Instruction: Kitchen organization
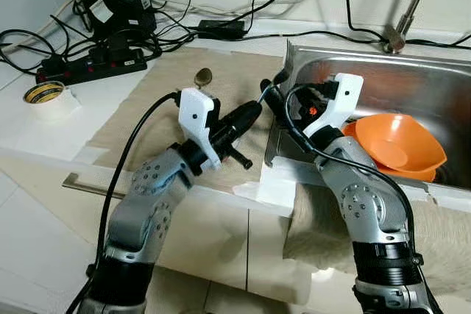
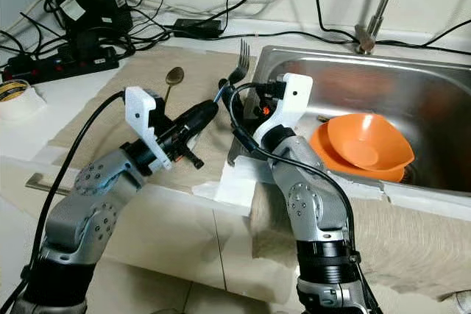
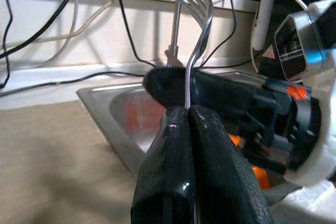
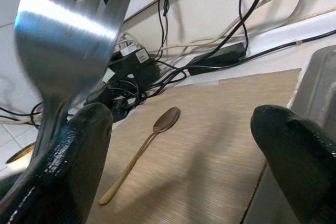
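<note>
A silver fork [image 2: 240,60] stands tines up over the sink's left edge, its handle pinched in my left gripper [image 3: 189,111], which is shut on it. My right gripper [image 4: 181,116] is open, its fingers spread wide. One of its fingers [image 4: 79,145] rests against the fork [image 4: 68,30] just below the tines. Both grippers meet above the sink's left rim [image 1: 288,60]. A bronze spoon [image 1: 203,76] lies on the beige mat [image 1: 154,101] behind my left gripper [image 1: 254,108]. Two stacked orange bowls [image 1: 401,145] sit in the steel sink.
A black power strip [image 1: 92,64] and tangled cables crowd the back left of the counter. A tape roll [image 1: 45,93] lies at the far left. The faucet [image 1: 401,27] rises behind the sink. A beige towel [image 1: 441,248] hangs over the counter front.
</note>
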You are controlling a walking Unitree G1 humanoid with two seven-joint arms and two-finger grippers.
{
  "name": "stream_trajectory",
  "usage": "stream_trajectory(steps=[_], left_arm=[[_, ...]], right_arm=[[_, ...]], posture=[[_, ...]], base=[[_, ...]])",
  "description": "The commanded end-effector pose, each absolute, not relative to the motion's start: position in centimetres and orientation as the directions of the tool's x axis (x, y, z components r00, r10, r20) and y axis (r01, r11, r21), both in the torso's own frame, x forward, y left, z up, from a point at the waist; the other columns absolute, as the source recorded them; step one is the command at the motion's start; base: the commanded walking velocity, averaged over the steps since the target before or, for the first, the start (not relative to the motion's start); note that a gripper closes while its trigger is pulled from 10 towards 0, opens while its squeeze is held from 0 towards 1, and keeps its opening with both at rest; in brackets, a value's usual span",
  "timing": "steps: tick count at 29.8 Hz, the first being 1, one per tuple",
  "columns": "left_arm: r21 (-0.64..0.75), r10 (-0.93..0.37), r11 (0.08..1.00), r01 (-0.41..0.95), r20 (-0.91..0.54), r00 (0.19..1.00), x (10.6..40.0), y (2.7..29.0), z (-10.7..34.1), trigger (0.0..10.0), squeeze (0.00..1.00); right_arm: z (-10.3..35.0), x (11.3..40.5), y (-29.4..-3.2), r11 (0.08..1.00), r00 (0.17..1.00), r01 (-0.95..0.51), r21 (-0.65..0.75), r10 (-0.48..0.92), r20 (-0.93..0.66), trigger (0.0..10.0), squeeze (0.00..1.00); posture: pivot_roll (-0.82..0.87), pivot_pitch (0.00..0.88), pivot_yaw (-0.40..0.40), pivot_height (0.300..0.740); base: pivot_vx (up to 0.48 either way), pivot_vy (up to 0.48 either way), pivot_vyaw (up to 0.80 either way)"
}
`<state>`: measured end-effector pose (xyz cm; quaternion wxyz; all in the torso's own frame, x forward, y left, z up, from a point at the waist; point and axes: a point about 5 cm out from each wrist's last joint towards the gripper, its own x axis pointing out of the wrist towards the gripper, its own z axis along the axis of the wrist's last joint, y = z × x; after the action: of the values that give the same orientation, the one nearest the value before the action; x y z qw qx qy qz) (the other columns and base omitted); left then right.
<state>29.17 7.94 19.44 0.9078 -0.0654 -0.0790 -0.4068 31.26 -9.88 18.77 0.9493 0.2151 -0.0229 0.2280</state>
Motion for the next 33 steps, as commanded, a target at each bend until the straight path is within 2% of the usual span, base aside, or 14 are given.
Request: stream_trajectory(steps=[1,13,27,33], left_arm=[[-0.037,-0.734,0.656,0.754,0.2,0.649,29.6,7.6,19.9,0.0,0.62],[-0.019,-0.751,0.641,0.768,0.193,0.632,29.9,7.1,20.0,0.0,0.62],[0.001,-0.629,0.772,0.636,0.151,0.763,33.1,9.8,19.5,0.0,0.63],[0.02,-0.652,0.752,0.659,0.162,0.74,33.0,9.5,19.6,0.0,0.63]], right_arm=[[19.3,30.9,-8.5,0.767,0.858,-0.51,0.388,0.488,0.161,10.0,0.0],[19.1,30.5,-8.2,0.765,0.855,-0.514,0.388,0.497,0.152,10.0,0.0],[18.9,30.0,-8.3,0.757,0.844,-0.528,0.385,0.517,0.14,10.0,0.0],[18.7,29.8,-8.5,0.765,0.851,-0.518,0.383,0.509,0.133,10.0,0.0]], posture=[[-0.04,0.0,0.07,0.736],[-0.05,0.0,0.077,0.736],[-0.05,0.0,0.073,0.736],[-0.06,0.0,0.077,0.736]], base=[[0.0,0.0,0.0],[0.0,0.0,0.0],[0.0,0.0,0.0],[0.0,0.0,0.0]])
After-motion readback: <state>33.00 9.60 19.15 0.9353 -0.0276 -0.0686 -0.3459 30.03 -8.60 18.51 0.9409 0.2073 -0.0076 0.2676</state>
